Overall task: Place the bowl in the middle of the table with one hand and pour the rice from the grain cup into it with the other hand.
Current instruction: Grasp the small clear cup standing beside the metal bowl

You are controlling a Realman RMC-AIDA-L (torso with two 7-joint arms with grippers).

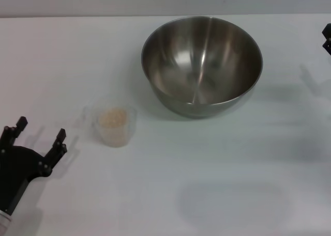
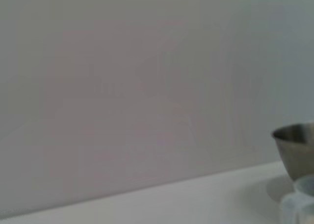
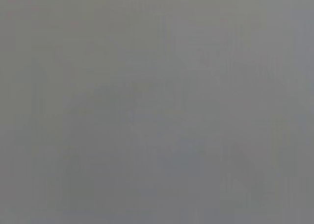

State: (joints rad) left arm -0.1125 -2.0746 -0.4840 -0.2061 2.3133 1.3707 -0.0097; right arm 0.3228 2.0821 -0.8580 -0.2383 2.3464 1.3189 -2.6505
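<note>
The steel bowl (image 1: 201,64) stands upright and empty on the white table (image 1: 170,194), a little behind the middle. The clear grain cup (image 1: 115,124) stands to its front left, upright, with rice (image 1: 113,116) inside. My left gripper (image 1: 40,132) is open and empty at the front left, a short way left of the cup and apart from it. My right gripper (image 1: 327,38) shows only as a dark tip at the right edge, away from the bowl. The left wrist view shows the bowl's rim (image 2: 297,148) and the cup's top (image 2: 299,202). The right wrist view shows only grey.
A grey wall (image 1: 165,1) runs along the table's far edge. Soft shadows lie on the table at the front centre and at the right.
</note>
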